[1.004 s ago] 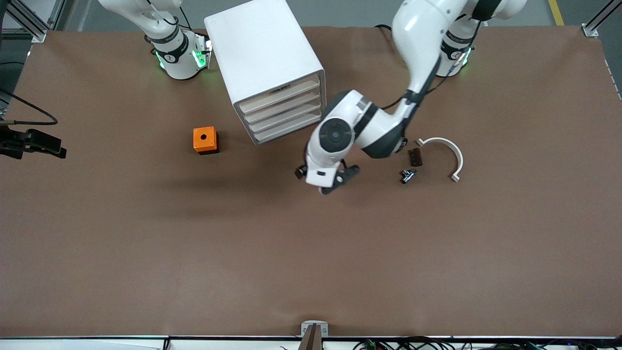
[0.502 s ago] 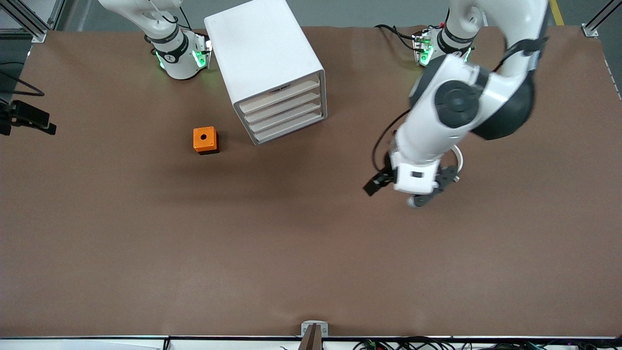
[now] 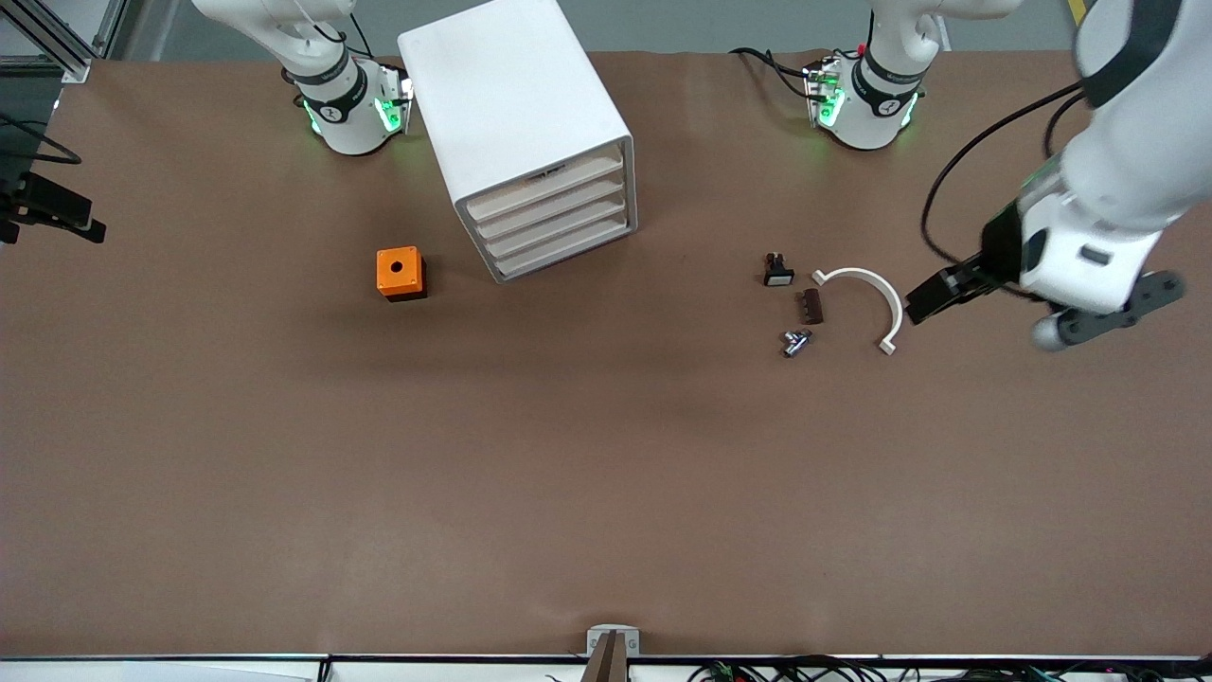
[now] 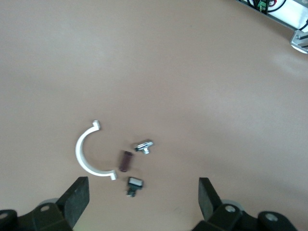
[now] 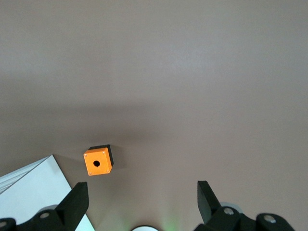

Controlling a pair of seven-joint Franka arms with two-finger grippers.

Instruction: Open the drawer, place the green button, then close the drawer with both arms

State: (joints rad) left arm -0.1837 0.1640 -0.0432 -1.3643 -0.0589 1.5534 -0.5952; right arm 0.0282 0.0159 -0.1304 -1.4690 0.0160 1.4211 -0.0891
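Note:
No button with a green cap shows in any view. The white drawer cabinet [image 3: 530,142] stands with all its drawers shut. My left gripper [image 3: 1065,294] hangs open and empty in the air over bare table at the left arm's end. In the left wrist view my left gripper [image 4: 139,204] has its fingers [image 4: 77,197] wide apart, high over the small parts. My right gripper [image 5: 139,204] is open and empty, high over the table with the orange cube [image 5: 98,161] below it. The front view shows only a dark part of it [image 3: 57,213] at the picture's edge.
An orange cube with a hole [image 3: 401,273] sits beside the cabinet. Toward the left arm's end lie a black part with a white face [image 3: 777,271], a brown piece [image 3: 810,306], a silver piece [image 3: 795,342] and a white arc [image 3: 866,289]. The cabinet's corner [image 5: 29,192] shows in the right wrist view.
My left arm has swung from in front of the cabinet, over the small parts, to the left arm's end of the table. The dark part of my right gripper has shifted slightly.

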